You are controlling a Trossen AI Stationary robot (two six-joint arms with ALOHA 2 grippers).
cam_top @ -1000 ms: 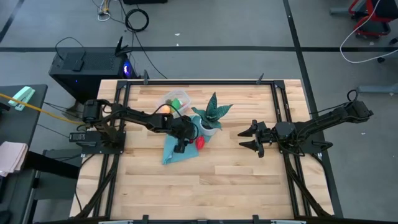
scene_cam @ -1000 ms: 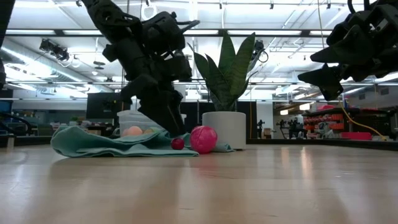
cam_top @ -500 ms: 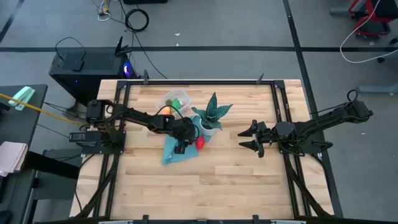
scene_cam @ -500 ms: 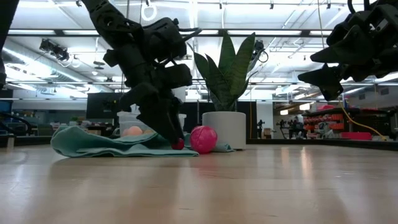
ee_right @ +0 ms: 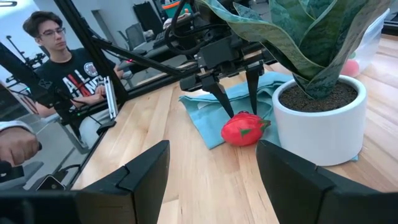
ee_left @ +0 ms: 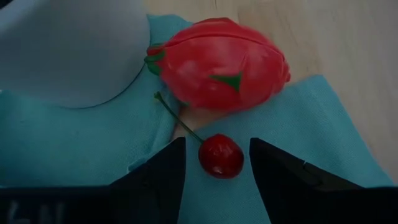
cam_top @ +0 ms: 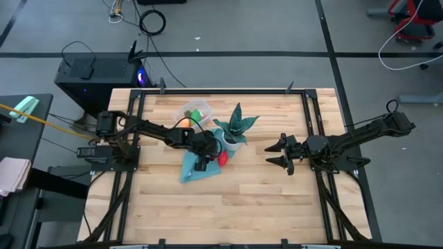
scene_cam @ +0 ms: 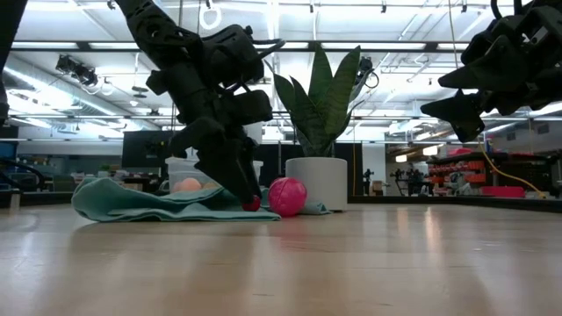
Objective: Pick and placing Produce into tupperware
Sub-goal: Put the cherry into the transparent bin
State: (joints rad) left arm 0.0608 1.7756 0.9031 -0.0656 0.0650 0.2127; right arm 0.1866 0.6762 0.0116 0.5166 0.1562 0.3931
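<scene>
My left gripper [ee_left: 217,144] is open and low over the teal cloth [cam_top: 197,168]. One finger stands on each side of the tiny red cherry [ee_left: 221,155], with a small gap on both sides. The cherry lies on the cloth, stem toward the larger red fruit [ee_left: 217,65], which rests just beyond on the cloth's edge [cam_top: 223,158]. The clear tupperware [cam_top: 196,111] stands at the far side and holds the orange [scene_cam: 189,185] and green [cam_top: 197,115] fruits. My right gripper [cam_top: 272,155] hangs open above the table's right half.
The spiky plant in its white pot [cam_top: 233,142] stands right beside the red fruit and my left gripper. Bare wood lies along the near side and the middle right. In the right wrist view, a person [ee_right: 56,56] sits beyond the table's left edge.
My left gripper has dropped toward the cloth and now straddles the cherry; it has stayed there for the last half second. The fruits and the cloth lie as before.
</scene>
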